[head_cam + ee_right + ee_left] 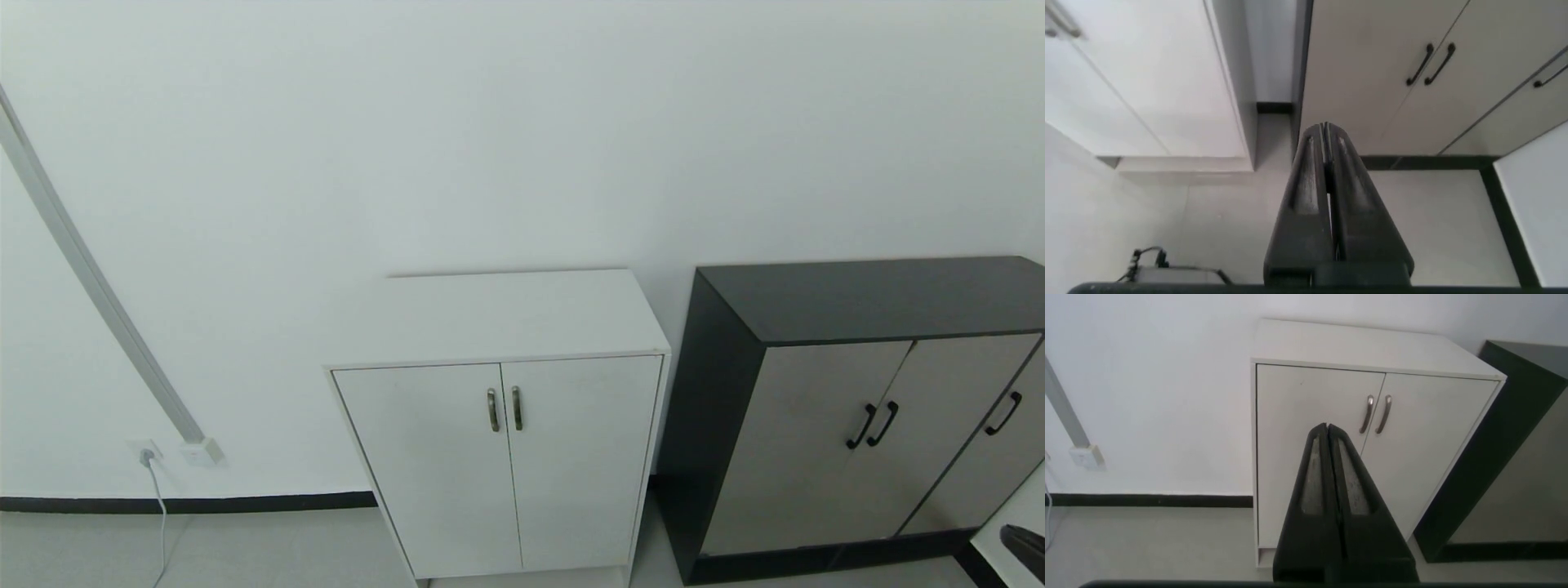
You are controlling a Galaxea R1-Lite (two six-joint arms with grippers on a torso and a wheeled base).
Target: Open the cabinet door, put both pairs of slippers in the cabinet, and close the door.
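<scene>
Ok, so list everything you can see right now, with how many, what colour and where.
white cabinet: one, white, against the wall in the middle, both doors shut
metal handles: two, grey, side by side where its doors meet
dark cabinet: one, black with grey doors, right of the white one, doors shut
black handles: three, black, on its doors
wall socket: one, white, low on the wall, far left
cable: one, pale, hanging from the socket to the floor
cable duct: one, light grey, slanting across the wall, left
skirting: one, black, along the wall's foot
left hand: one, black, shut, facing the white cabinet
right hand: one, black, shut, over the floor before both cabinets
</scene>
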